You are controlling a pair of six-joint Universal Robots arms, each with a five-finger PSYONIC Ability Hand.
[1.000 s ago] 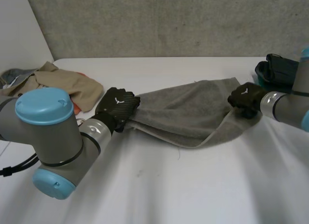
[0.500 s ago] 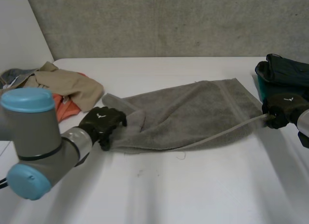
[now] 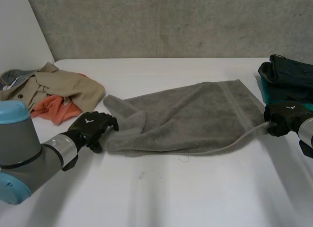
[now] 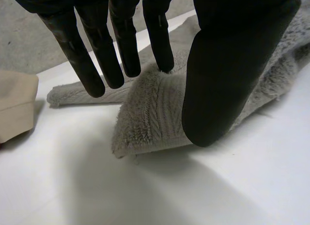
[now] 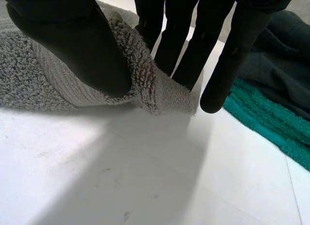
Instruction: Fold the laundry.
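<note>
Grey towel (image 3: 190, 117) lies stretched, left robot hand (image 3: 90, 128) pinching one end, right robot hand (image 3: 282, 117) pinching the other.

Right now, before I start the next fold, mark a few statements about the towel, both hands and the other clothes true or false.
The left hand pinches one end of the grey towel. True.
The right hand is open and off the towel. False: it pinches the towel's other end between thumb and fingers.
The towel hangs in the air between the hands. False: it lies on the white table.
A teal cloth lies near the right hand. True.
The beige garment lies on the towel. False: it lies apart from it, next to an orange garment.
</note>
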